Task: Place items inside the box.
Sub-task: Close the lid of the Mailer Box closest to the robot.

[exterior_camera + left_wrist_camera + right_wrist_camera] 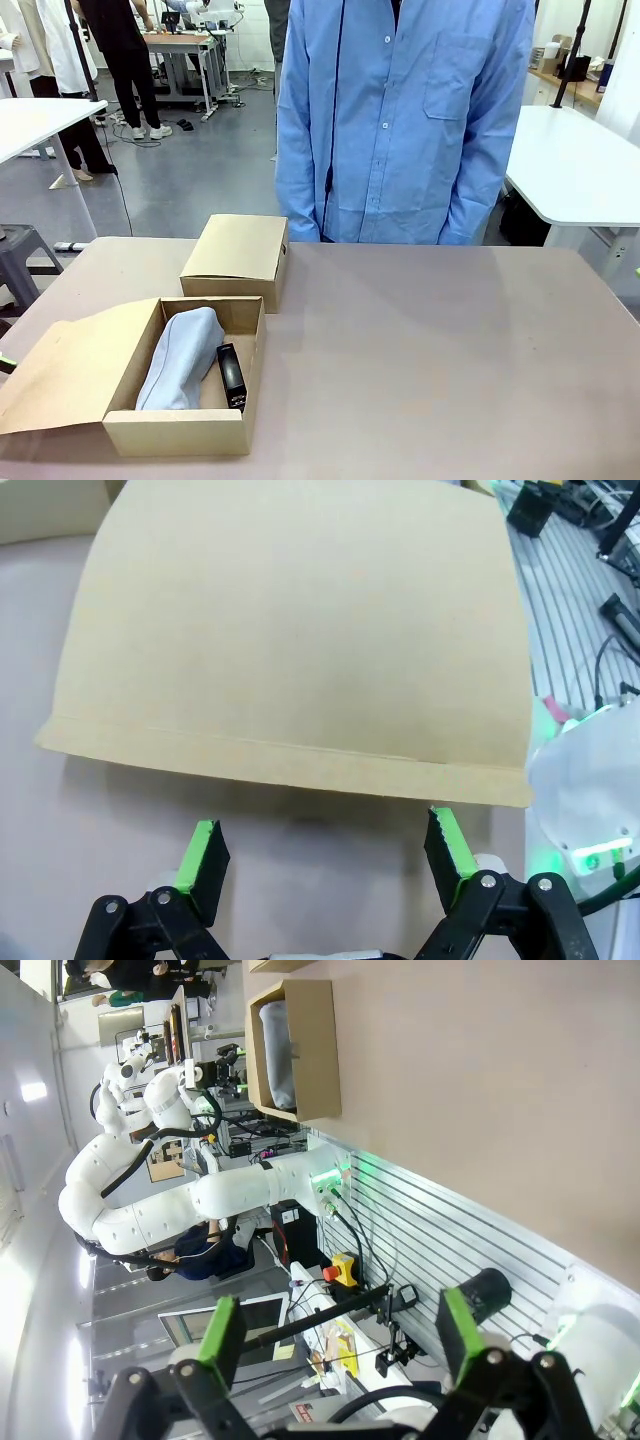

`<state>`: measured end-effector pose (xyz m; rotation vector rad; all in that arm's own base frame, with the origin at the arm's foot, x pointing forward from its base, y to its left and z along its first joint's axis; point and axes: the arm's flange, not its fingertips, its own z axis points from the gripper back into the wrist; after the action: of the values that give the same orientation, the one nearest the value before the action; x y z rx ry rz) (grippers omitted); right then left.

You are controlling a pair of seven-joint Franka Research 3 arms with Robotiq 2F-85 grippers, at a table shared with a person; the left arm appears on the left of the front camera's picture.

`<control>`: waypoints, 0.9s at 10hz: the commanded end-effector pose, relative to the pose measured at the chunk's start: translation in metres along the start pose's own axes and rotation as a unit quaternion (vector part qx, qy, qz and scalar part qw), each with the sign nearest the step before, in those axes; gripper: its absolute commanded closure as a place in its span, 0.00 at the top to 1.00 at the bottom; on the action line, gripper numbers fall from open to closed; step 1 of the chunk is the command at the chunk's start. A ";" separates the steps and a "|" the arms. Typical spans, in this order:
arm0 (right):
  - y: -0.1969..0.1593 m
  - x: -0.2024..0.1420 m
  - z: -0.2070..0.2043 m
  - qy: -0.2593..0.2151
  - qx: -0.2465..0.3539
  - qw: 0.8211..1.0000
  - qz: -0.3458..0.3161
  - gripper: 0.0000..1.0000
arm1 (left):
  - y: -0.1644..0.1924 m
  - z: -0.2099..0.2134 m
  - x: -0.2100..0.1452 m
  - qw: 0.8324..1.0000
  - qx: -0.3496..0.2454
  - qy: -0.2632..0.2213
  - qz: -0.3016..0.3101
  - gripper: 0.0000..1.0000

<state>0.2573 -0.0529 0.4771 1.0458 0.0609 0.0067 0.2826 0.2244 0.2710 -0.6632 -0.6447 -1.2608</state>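
An open cardboard box (175, 432) sits at the table's near left, its lid flap (70, 370) folded out to the left. Inside lie a grey fabric pouch (185, 360) and, to its right, a small black box (231, 375). My left gripper (325, 858) is open and holds nothing; it hangs just off the edge of the brown flap (290, 630). My right gripper (340, 1338) is also open and holds nothing, far from the box (310, 1050), where the grey pouch (278, 1045) shows inside. The other items are out of view.
A second, closed cardboard box (235, 255) stands right behind the open one. A person in a blue shirt (400, 120) stands at the table's far side with both arms down. The left arm (200, 1200) reaches toward the box from the table's edge.
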 end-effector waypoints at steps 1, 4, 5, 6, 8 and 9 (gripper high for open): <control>0.005 0.000 0.002 -0.002 0.008 1.000 -0.006 1.00 | 0.002 -0.009 -0.004 1.000 0.005 0.019 -0.003 1.00; 0.005 0.000 0.002 -0.002 0.008 1.000 -0.006 1.00 | 0.013 -0.009 -0.006 0.999 0.010 0.052 0.005 1.00; 0.005 0.000 0.002 -0.002 0.008 1.000 -0.006 1.00 | 0.014 -0.012 -0.005 0.999 0.007 0.049 0.004 1.00; 0.005 0.000 0.002 -0.002 0.008 1.000 -0.006 1.00 | 0.016 -0.019 -0.001 0.999 0.001 0.043 -0.004 1.00; 0.005 0.000 0.002 -0.002 0.008 1.000 -0.006 1.00 | 0.021 -0.036 0.004 0.999 -0.014 0.040 -0.010 1.00; 0.005 0.000 0.002 -0.002 0.008 1.000 -0.006 1.00 | 0.023 -0.039 0.007 0.999 -0.018 0.033 -0.016 1.00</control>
<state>0.2573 -0.0529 0.4772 1.0458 0.0609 0.0067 0.3064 0.2022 0.2564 -0.6302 -0.5750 -1.3245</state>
